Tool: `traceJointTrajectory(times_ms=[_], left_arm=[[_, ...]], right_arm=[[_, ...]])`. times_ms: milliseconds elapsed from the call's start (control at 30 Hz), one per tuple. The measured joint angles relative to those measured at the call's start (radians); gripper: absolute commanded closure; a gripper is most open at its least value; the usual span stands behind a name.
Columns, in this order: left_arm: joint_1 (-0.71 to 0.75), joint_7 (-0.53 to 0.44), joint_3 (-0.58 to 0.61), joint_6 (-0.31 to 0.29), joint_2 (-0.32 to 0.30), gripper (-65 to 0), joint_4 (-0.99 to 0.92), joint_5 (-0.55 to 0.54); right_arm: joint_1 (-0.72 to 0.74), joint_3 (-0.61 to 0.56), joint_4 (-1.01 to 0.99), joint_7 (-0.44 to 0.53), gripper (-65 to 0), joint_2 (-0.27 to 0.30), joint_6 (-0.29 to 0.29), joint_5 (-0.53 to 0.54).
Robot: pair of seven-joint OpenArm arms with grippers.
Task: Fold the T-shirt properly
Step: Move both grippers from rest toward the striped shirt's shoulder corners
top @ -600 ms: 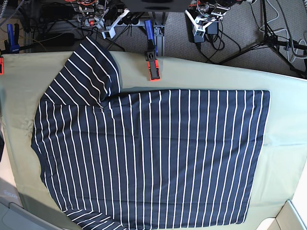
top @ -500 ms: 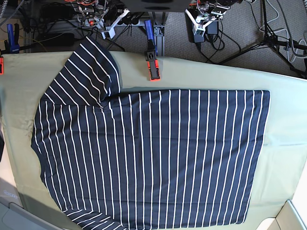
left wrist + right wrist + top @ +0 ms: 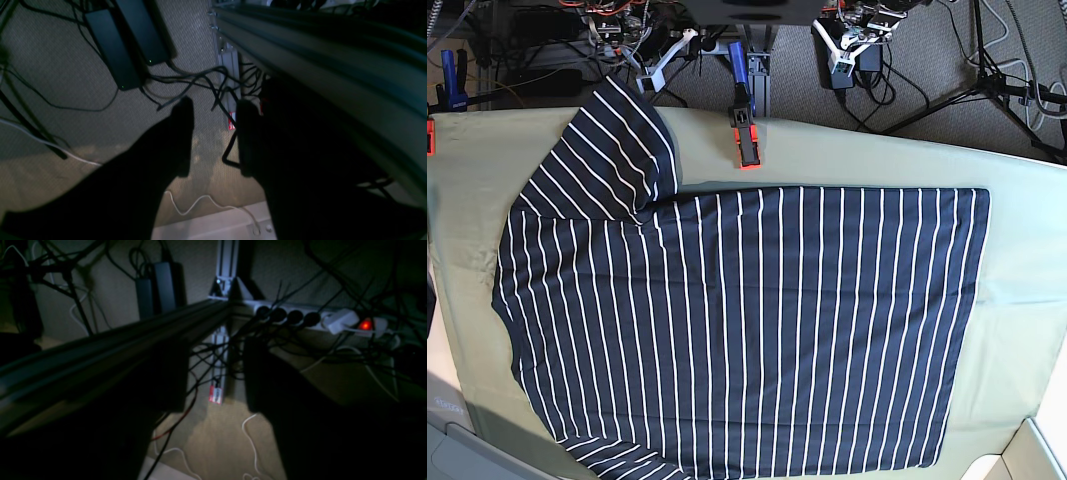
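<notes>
Base view shows the dark navy, white-striped cloth T-shirt [image 3: 737,320] spread flat across the olive-green clothed surface [image 3: 1027,290], no fold visible yet, while beyond its far edge both the left gripper [image 3: 213,133] and right gripper [image 3: 213,373] hang apart, empty.

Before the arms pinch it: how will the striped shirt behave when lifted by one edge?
Probably floppy: the shirt lies flat, with one sleeve creased over. Likely light, being thin. It may drag the loose green cloth beneath, though an orange clamp pins that cloth.
</notes>
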Motion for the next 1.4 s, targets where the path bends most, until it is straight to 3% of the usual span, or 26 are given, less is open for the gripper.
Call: traceJointTrajectory(times_ms=[267, 533, 700, 800, 1000, 1200, 1400], left_arm=[[0.053, 0.004, 0.0, -0.008, -0.012, -24.5, 0.082, 0.001], [0.23, -0.056, -0.053, -0.196, -0.079, -24.5, 0.305, -0.048], [0.37, -0.059, -0.183, -0.319, -0.128, -24.5, 0.545, -0.089], [0.454, -0.063, -0.225, -0.4, -0.153, -24.5, 0.694, -0.152], [0.633, -0.051, -0.286, -0.426, -0.193, -24.5, 0.962, -0.203], [0.788, 0.02, -0.349, -0.455, -0.194, -24.5, 1.241, -0.318], [0.885, 0.064, -0.394, -0.455, -0.195, -24.5, 1.441, -0.384]], right_arm=[[-0.045, 0.0, 0.02, 0.001, -27.1, 0.017, 0.0, 0.0], [-0.23, -0.016, 0.217, -0.023, -27.1, 0.069, 0.0, 0.022], [-0.393, -0.019, 0.454, -0.172, -26.9, 0.154, -0.003, 0.25], [-0.5, -0.018, 0.634, -0.244, -26.9, 0.215, -0.008, 0.333], [-0.737, 0.016, 1.033, -0.359, -26.9, 0.312, -0.018, 0.469], [-0.895, 0.197, 1.346, -0.43, -27.0, 0.337, -0.015, 0.665], [-0.908, 0.36, 1.517, -0.455, -27.1, 0.336, -0.015, 0.827]])
